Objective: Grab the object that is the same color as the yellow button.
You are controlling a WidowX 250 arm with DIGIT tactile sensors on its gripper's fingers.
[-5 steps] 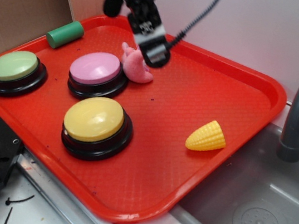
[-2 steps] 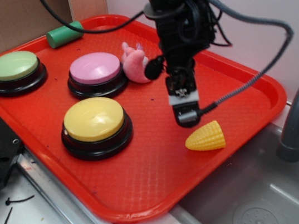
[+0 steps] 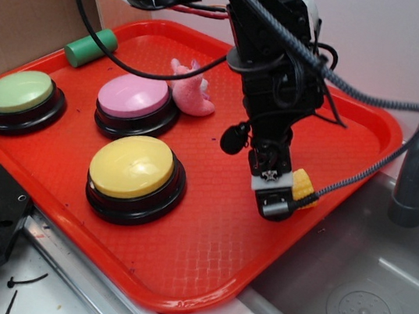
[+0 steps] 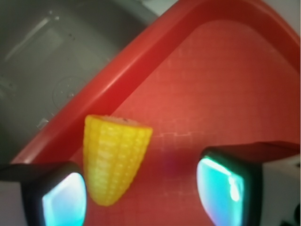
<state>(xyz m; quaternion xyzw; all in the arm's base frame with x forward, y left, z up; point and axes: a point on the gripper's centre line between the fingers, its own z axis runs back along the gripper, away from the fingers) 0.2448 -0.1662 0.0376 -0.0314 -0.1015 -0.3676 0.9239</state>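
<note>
A red tray carries everything. On it sit a yellow button, pink button, green button, green cylinder and pink plush toy. The yellow corn piece lies near its sink-side rim.

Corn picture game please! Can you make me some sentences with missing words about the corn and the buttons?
1. The toy corn is the same color as the ____ button.
2. In the wrist view the corn lies between the tool's two fingers, nearer the ____ one in the picture.
3. All three buttons sit on a ____ tray.
4. Beside the pink button lies a pink ____ toy.

Missing words: yellow; left; red; plush
</note>
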